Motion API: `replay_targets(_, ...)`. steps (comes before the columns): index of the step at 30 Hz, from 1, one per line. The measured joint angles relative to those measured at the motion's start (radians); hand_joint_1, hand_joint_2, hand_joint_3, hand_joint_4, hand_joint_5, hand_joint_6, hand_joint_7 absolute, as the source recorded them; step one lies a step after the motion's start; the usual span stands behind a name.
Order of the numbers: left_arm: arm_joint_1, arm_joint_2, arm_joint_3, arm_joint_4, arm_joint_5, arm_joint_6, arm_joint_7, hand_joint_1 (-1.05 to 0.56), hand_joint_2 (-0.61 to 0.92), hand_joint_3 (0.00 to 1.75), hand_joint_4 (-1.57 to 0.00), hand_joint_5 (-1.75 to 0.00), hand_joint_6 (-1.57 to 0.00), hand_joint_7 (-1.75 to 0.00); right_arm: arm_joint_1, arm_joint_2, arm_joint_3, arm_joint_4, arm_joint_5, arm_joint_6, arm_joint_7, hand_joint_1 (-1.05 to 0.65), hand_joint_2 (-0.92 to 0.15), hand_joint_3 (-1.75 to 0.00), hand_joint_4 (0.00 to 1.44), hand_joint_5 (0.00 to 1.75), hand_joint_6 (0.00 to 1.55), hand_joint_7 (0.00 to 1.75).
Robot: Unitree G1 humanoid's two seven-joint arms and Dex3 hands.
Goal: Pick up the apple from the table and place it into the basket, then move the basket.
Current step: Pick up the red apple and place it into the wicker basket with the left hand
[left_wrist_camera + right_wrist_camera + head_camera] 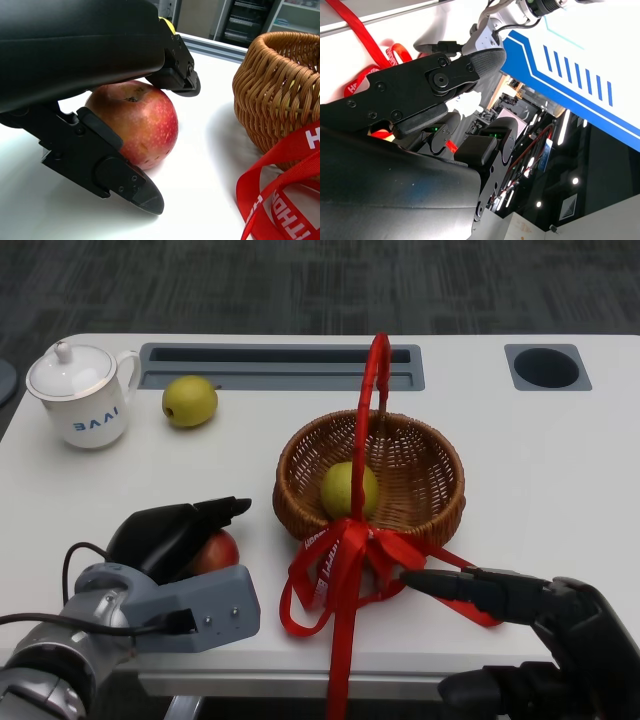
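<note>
A red apple (pixel 215 552) (pixel 137 122) sits on the white table (pixel 540 460), left of the wicker basket (pixel 300 455) (pixel 272 90). My left hand (pixel 175 530) (pixel 75 60) is closing around it, with fingers (pixel 100 165) at its near side and others arched over its top. The basket has a tall red ribbon handle (pixel 370 420) and holds a yellow-green fruit (pixel 348 490). My right hand (pixel 520 600) (pixel 420 95) is raised above the table near its front edge, its fingers stretched toward the ribbon bow (pixel 345 550) and holding nothing.
A second yellow-green fruit (pixel 190 400) and a white lidded mug (pixel 80 395) stand at the back left. A grey cable slot (pixel 280 365) and a round hole (pixel 547 367) lie along the far edge. Ribbon loops (pixel 280 200) trail on the table before the basket.
</note>
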Motion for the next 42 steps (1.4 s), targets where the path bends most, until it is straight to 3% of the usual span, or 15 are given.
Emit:
replay_targets(4,-0.004,0.000,0.000,-0.002,-0.001,-0.002,0.021,-0.18,0.82,0.00,-1.23,-0.06,-1.08,-0.04,0.004,0.000,0.001,-0.006,-0.002,0.002,0.000,-0.44,-0.87,0.00,0.83,0.00,0.78,0.00)
replay_targets(19,0.037,0.069,0.069,-0.088,-0.045,-0.263,0.181,-0.15,0.79,0.00,-1.37,-0.09,-1.12,-0.02,0.006,0.000,0.007,-0.013,-0.002,0.026,0.002,-0.45,-0.88,0.00,0.83,0.00,0.79,0.00)
replay_targets(30,0.057,0.138,0.160,-0.249,-0.113,-0.415,0.182,-0.14,0.78,0.00,-1.28,-0.05,-1.13,-0.01,-0.005,-0.008,0.008,-0.011,-0.002,0.026,0.011,-0.46,-0.90,0.00,0.83,0.00,0.78,0.00)
replay_targets(37,0.060,0.131,0.203,-0.352,-0.199,-0.528,0.092,-0.17,0.76,0.00,-1.32,-0.05,-1.14,-0.01,-0.006,-0.004,0.023,-0.009,-0.002,0.026,0.011,-0.46,-0.89,0.00,0.84,0.00,0.79,0.00)
replay_targets(38,0.060,0.124,0.205,-0.366,-0.201,-0.529,0.083,-0.17,0.76,0.00,-1.33,-0.13,-1.14,-0.01,-0.007,-0.004,0.024,-0.007,-0.002,0.026,0.011,-0.46,-0.89,0.00,0.84,0.00,0.79,0.00)
replay_targets(39,0.059,0.116,0.206,-0.379,-0.200,-0.530,0.078,-0.18,0.76,0.00,-1.30,-0.31,-1.14,-0.01,-0.008,-0.004,0.025,-0.004,-0.002,0.026,0.011,-0.46,-0.89,0.00,0.84,0.00,0.79,0.00)
replay_targets(42,0.055,0.092,0.206,-0.411,-0.197,-0.529,0.060,-0.21,0.76,0.00,-0.98,-1.26,-1.15,-0.01,-0.011,-0.002,0.027,-0.002,-0.004,0.025,0.010,-0.46,-0.90,0.00,0.84,0.00,0.79,0.00)
